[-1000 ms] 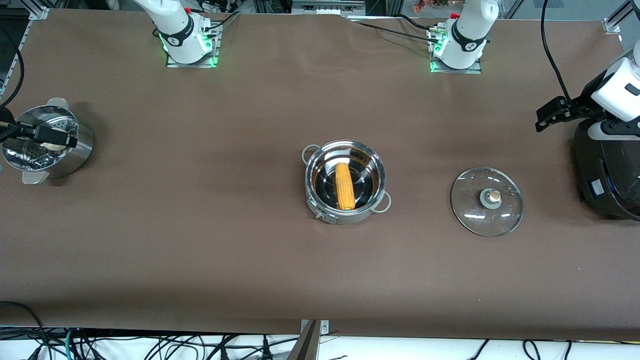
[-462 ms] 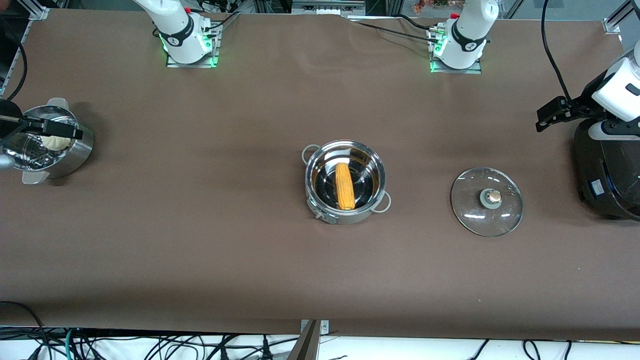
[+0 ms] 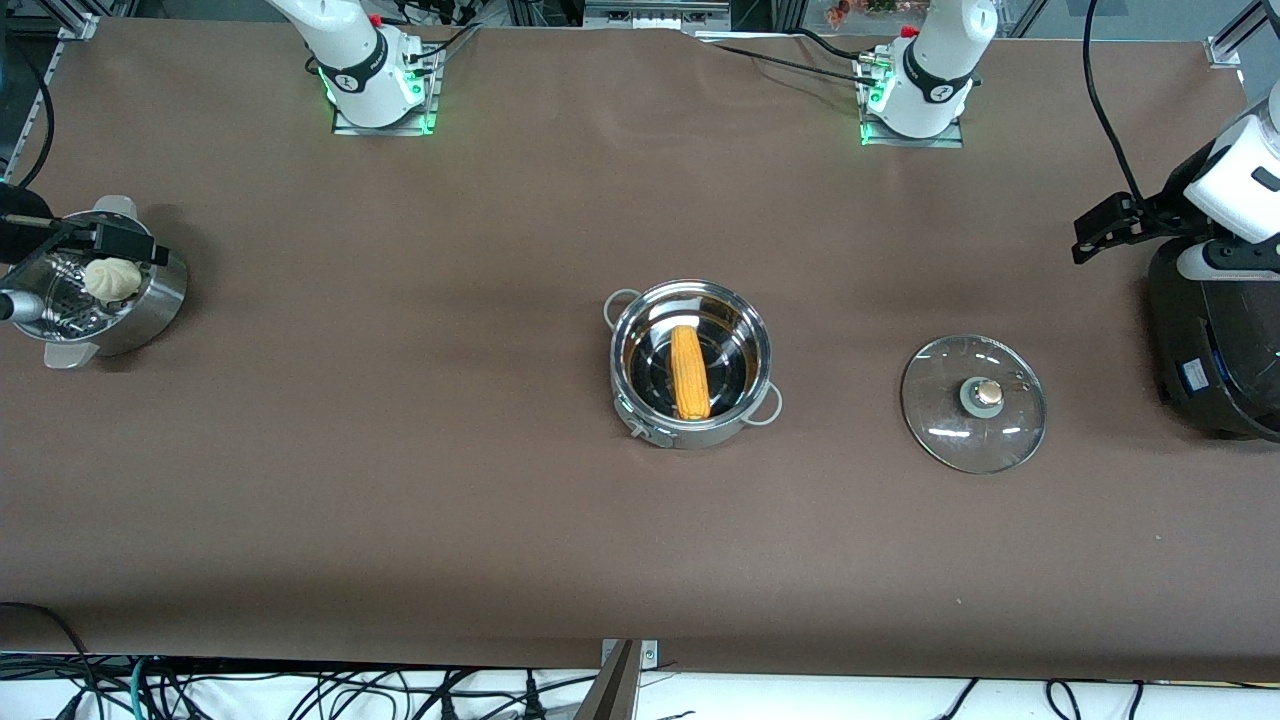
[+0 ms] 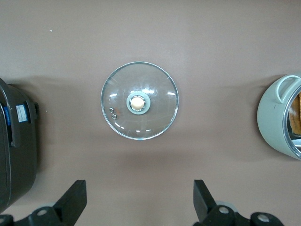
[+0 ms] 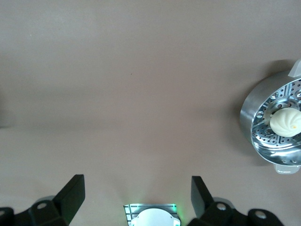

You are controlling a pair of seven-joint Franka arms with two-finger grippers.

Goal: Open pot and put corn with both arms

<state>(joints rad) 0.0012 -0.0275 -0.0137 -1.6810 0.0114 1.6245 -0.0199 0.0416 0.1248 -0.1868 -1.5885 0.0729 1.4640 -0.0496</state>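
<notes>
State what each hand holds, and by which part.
Nothing. The left hand and right hand are both open and empty; the corn lies in the pot.

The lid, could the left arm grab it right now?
Probably yes. The lid lies flat on bare table with its knob up and nothing on it, and the open left gripper hangs high above the table beside it.

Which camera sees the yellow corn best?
The front view. There the whole corn lies in the open pot. The left wrist view catches only an orange sliver at the pot's rim, and the right wrist view shows no corn.
</notes>
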